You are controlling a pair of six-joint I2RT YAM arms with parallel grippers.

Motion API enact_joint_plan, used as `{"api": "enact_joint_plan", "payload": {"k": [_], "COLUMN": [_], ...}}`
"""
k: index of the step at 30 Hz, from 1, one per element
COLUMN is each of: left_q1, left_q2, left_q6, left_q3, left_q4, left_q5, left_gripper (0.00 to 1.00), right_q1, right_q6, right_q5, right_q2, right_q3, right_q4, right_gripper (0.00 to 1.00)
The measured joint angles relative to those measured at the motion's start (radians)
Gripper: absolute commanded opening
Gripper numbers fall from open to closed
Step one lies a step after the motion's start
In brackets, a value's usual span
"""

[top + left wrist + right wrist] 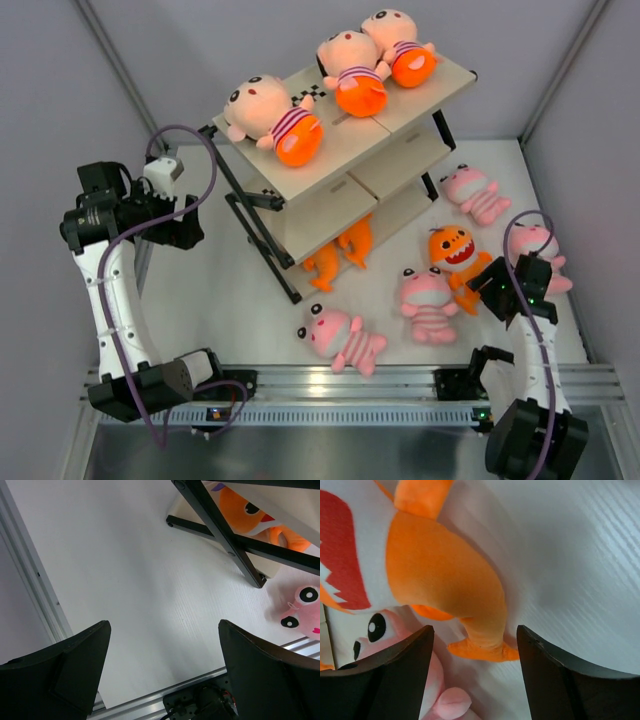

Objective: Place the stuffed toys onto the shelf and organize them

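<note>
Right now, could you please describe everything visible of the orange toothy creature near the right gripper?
The orange toothy creature is soft plush: orange body, black eyes, white mouth with red lining and jagged teeth. It lies on the white table right of the shelf, beside a pink striped animal. Its tail end sits inside the open right gripper, unclamped.

Looked like a robotics lab cell, not a home. Had a bare white tabletop (250, 300) walled by grey panels (40, 100) at the far, left and right edges, an aluminium rail (340, 380) along the near edge, left arm (115, 300) and right arm (530, 350) bolted there.
</note>
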Motion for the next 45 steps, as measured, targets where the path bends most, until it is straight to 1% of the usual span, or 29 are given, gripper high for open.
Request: {"api": "enact_joint_plan", "payload": {"k": [3,5,9,10,12,17,23,26,29,33,36,40,45], "left_q1": [0.000,0.000,0.000,0.000,0.000,0.000,0.000,0.000,0.000,0.000,0.000,0.000,0.000], "left_q2": [0.002,0.003,0.003,0.003,0.003,0.004,0.012,0.013,0.014,0.017,0.017,0.017,0.017], "left_q6": [0.006,0.008,0.009,0.009,0.009,0.008,0.007,0.005,0.002,0.000,0.000,0.000,0.002], "left_q3": [-0.011,-0.013,-0.021,-0.026,-0.041,-0.089,-0.109,-0.109,-0.109,-0.109,-0.109,-0.109,-0.108], "left_q4": [0.000,0.000,0.005,0.005,0.011,0.027,0.045,0.050,0.051,0.051,0.051,0.052,0.053], "left_q5": [-0.003,-0.004,-0.009,-0.011,-0.019,-0.047,-0.052,-0.051,-0.050,-0.051,-0.052,-0.055,-0.059], "left_gripper": [0.95,0.95,0.95,0.95,0.95,0.96,0.96,0.96,0.96,0.96,0.96,0.96,0.96], "right_q1": [0.000,0.000,0.000,0.000,0.000,0.000,0.026,0.091,0.187,0.371,0.496,0.585,0.629], "right_q6": [0.024,0.033,0.041,0.043,0.040,0.005,-0.020,0.003,0.049,0.103,0.126,0.147,0.150], "right_q5": [-0.016,-0.016,-0.008,-0.002,0.014,0.058,0.084,0.103,0.133,0.179,0.194,0.192,0.180], "right_q2": [-0.014,-0.013,-0.006,-0.006,-0.010,-0.042,-0.069,-0.080,-0.070,0.019,0.137,0.256,0.398], "right_q3": [-0.061,-0.086,-0.098,-0.098,-0.095,-0.016,0.198,0.257,0.267,0.270,0.292,0.303,0.307], "right_q4": [0.025,0.045,0.092,0.101,0.114,0.085,0.058,0.073,0.107,0.180,0.229,0.317,0.484], "right_gripper": [0.66,0.60,0.28,0.14,0.00,0.00,0.00,0.00,0.00,0.00,0.00,0.00,0.00]}}
